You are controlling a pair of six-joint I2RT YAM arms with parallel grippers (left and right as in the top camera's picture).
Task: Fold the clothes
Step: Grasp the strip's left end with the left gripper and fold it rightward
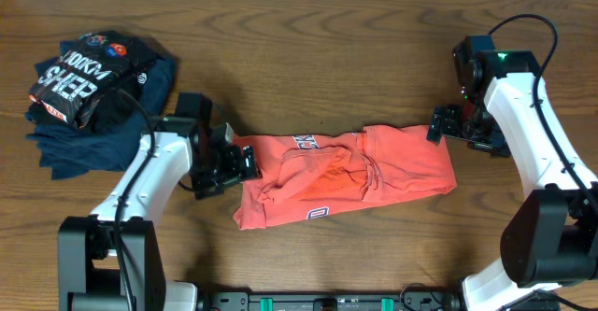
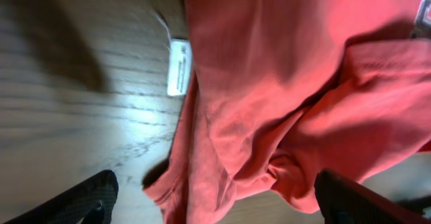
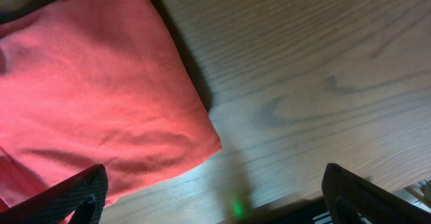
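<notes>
I see the red T-shirt (image 1: 374, 166) lying bunched on the table (image 1: 308, 68). My left gripper (image 1: 249, 162) and right gripper (image 1: 436, 125) are both spread wide, holding nothing

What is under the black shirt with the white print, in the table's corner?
Navy blue garments lie under the black shirt, showing past its edges. The shirt covers their middle, so how many are stacked cannot be seen.
</notes>
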